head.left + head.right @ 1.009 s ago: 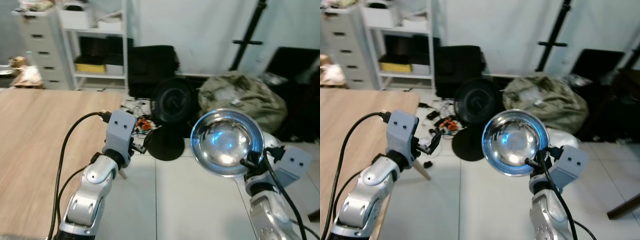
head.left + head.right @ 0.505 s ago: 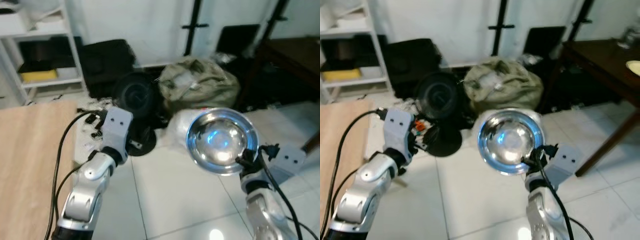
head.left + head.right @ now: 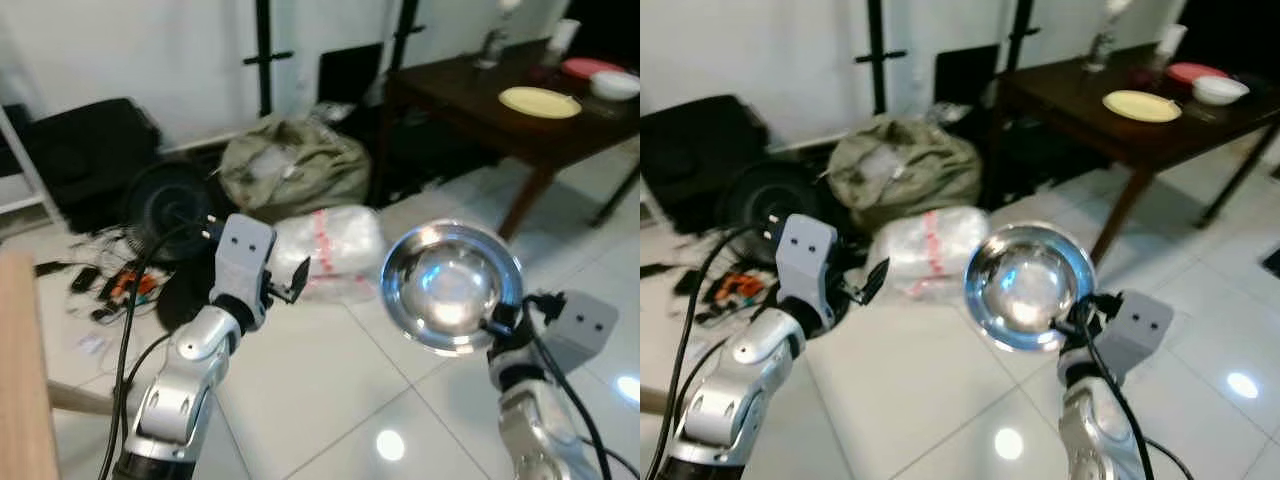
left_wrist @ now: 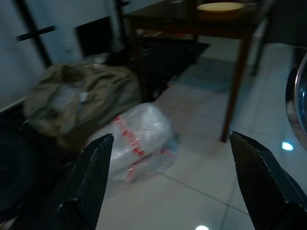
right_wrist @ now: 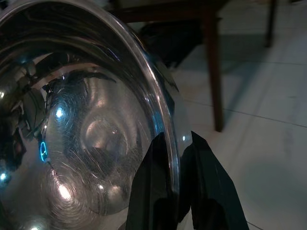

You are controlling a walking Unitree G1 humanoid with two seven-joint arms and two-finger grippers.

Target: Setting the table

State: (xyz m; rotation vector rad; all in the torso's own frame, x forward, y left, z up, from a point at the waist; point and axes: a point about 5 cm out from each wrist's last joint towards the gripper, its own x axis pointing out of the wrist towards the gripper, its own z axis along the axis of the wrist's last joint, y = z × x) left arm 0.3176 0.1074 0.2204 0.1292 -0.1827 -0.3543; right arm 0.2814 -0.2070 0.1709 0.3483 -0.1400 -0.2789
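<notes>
Steel bowl, round and mirror-bright, stands tilted in our right gripper, jaws pinching its rim above glossy floor tiles; our left gripper hovers wide apart, empty.

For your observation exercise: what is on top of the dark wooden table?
On the dark table: a yellow plate, a white bowl, a red dish and a white cup. The table's far end lies outside the picture.
</notes>
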